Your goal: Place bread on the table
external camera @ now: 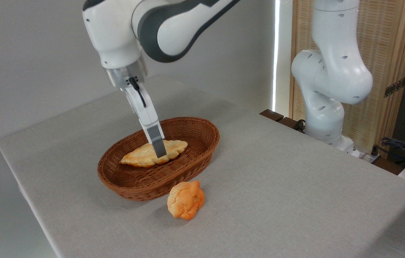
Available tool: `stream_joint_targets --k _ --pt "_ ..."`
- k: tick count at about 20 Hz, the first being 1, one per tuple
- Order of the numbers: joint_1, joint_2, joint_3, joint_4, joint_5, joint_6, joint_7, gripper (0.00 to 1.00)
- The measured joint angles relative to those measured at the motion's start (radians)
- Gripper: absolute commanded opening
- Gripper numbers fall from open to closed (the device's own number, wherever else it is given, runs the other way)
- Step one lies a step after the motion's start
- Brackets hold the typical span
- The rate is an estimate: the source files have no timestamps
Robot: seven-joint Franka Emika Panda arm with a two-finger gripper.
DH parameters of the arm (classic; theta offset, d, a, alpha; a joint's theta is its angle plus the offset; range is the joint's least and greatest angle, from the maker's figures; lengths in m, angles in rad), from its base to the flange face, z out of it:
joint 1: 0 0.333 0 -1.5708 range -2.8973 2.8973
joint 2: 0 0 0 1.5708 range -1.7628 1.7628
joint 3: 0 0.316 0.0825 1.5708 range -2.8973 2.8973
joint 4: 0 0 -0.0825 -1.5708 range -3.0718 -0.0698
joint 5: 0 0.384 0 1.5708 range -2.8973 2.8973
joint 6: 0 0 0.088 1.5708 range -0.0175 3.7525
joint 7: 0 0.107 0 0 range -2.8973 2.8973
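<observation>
My arm comes in from the upper middle of the view, its white and grey forearm bending down at the wrist above the bench (277, 186); from there my end effector (160, 152) slants down and a little to the right into the brown oval wicker basket (141, 182); only one grey finger (158, 145) shows from this side, so I cannot tell how wide the jaws stand or whether they clasp anything; the tip of that finger is still above the bread (141, 157), about the middle of its length.

The bread, a long flat braided pastry of pale gold with pointed ends, rests inside the basket directly under my end effector, running from lower left to upper right and filling most of the basket's length; one pointed end reaches out to the left of my finger, the other to the right of it.

The basket wall rises all round my fingertip, higher behind it and lower in front; below my end effector and slightly to the right, just outside the basket's near rim, a small round orange knotted bun (186, 199) sits on the grey cloth of the bench; well to the right of my end effector stands my white base column (326, 89), with a slatted wooden screen (388, 53) behind it and dark cables (401, 147) at the far right edge.
</observation>
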Motion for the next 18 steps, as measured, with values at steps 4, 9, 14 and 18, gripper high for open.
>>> stream_joint_targets --k 4,9,14,18 --pt "0.000 0.005 0.000 -0.021 -0.055 0.006 0.060 1.00" --pt "-0.001 0.032 -0.005 -0.032 -0.059 0.028 0.094 1.00" --pt "-0.003 0.061 -0.020 -0.033 -0.059 0.034 0.094 1.00" --pt "-0.003 0.062 -0.020 -0.033 -0.059 0.037 0.094 0.55"
